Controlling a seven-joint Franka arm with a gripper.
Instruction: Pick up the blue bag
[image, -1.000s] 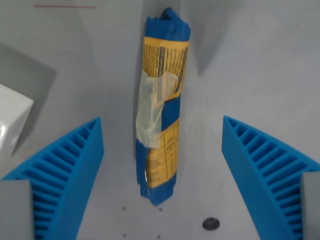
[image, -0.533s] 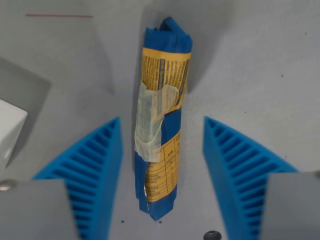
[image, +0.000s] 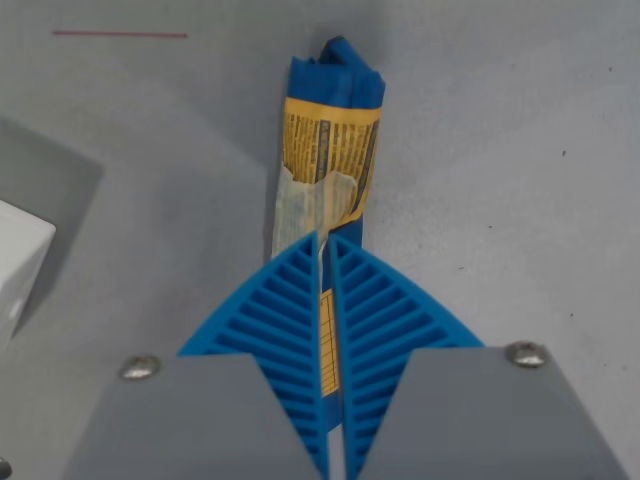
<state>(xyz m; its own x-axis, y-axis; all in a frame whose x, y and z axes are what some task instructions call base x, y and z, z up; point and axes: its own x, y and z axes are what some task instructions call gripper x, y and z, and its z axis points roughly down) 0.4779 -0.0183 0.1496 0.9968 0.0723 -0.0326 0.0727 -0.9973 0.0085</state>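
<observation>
Even, soft light falls on the grey surface (image: 500, 150), with faint diffuse shadows at left, sharp focus and no glare.

Only one view was supplied, from a camera mounted on the wrist. It looked steeply down past the gripper (image: 325, 250) onto the grey table (image: 500, 150), from close above it. The two blue ribbed fingers (image: 285, 310) rose from the bottom edge into the middle of the frame. With no second view, no part of the scene was shared.
</observation>
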